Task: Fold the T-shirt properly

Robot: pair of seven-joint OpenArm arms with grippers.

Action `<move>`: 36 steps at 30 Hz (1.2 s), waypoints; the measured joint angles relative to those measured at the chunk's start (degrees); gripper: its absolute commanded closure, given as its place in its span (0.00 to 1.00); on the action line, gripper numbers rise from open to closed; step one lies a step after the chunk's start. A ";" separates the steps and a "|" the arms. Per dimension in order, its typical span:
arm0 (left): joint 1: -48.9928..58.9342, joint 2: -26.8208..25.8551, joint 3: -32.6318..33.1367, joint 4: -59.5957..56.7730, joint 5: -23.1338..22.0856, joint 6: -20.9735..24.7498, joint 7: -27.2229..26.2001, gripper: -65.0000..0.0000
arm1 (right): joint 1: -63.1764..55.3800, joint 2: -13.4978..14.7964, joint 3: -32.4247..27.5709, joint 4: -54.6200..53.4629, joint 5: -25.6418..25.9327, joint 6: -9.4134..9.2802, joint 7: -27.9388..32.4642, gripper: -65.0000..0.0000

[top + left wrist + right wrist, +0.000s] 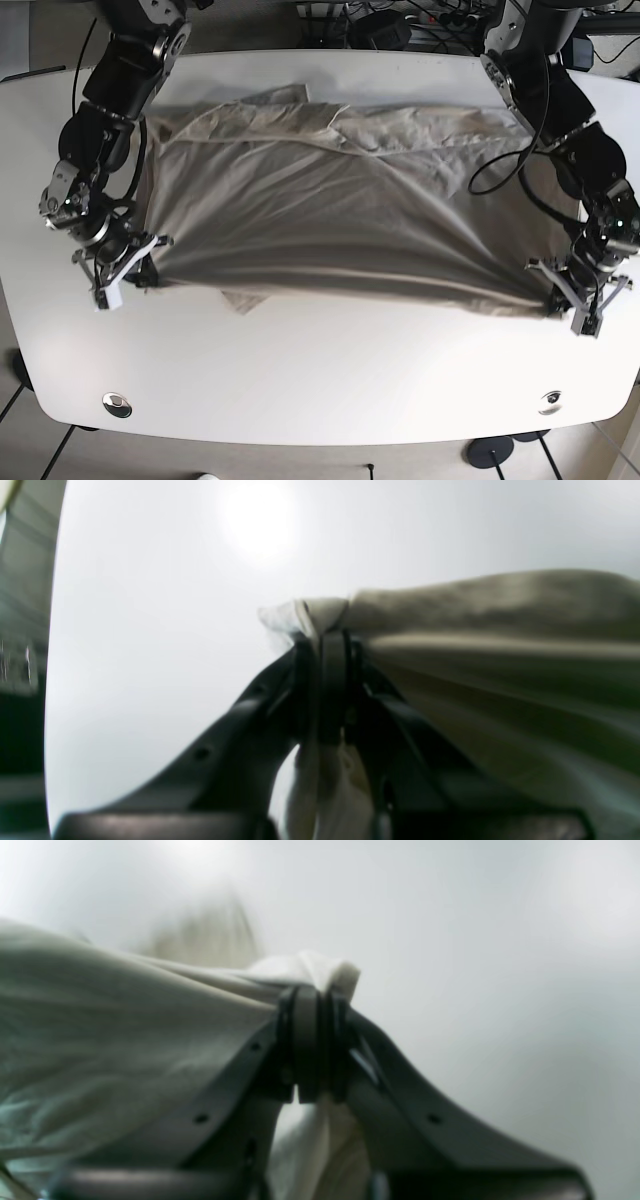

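Two grippers, both clamped on the T-shirt (350, 200), one at each end of its near edge. Right gripper (132, 268) sits at the base view's left, jaws pressed together on a bunched corner of beige cloth; right wrist view shows the cloth (100, 1040) pinched between the black pads (305, 1040), a small tuft poking out past the tips, the rest spreading away to that view's left. More fabric hangs down behind the pads, between the finger arms. Left gripper (566, 293) is at the base view's right, also closed on a corner; left wrist view shows the fold (325, 612) caught at the fingertips (332, 680), the shirt body (500, 655) running off to that view's right, with a strip trailing back toward the wrist.

Shirt is held stretched between the two grippers over the white table (320, 390), the near edge pulled into a taut line from one hand to the other. Wrinkles fan out from each clamp point toward the far side. Far edge looks rumpled, with a flap folded over beyond the right gripper, close to that arm's upper links. A small bit of cloth (245, 298) sticks out below the taut edge, nearer the right gripper than the left. Both wrist views are blurry. The gripped edge is lifted off the table.
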 measured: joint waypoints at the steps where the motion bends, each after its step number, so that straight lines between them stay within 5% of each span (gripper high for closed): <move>1: -2.16 0.17 0.74 0.13 -0.20 0.00 0.63 1.00 | 2.51 0.76 -0.22 0.00 0.02 0.04 -0.66 0.97; 10: -31.67 -0.22 5.70 -9.70 0.50 -0.20 3.13 1.00 | 35.32 10.10 -8.11 -12.96 0.07 0.00 -6.75 0.97; 16: -41.66 -3.39 5.60 -11.78 -1.07 -0.20 2.23 1.00 | 50.40 12.09 -10.34 -14.08 1.77 0.07 -9.49 0.97; 19: -38.16 -3.21 5.29 -11.72 -0.83 -0.20 2.21 1.00 | 46.62 11.89 -10.05 -10.56 1.95 0.07 -11.10 0.97; 25: -17.88 -3.89 -0.61 -5.22 0.68 -0.11 2.64 1.00 | 21.24 8.68 -1.16 1.66 0.02 0.04 -13.60 0.97; 31: 3.78 -0.79 -8.02 1.25 0.22 0.07 1.36 1.00 | -3.69 1.49 4.37 10.23 0.11 0.35 -12.07 0.97; 33: 10.54 -0.52 -9.66 2.29 -4.04 0.07 1.27 1.00 | -11.58 -2.12 4.31 13.66 0.04 2.16 -9.03 0.96; 36: 16.59 -0.66 -11.98 3.43 -8.68 0.07 0.76 1.00 | -15.19 -5.55 3.37 14.75 0.13 2.21 -7.15 0.94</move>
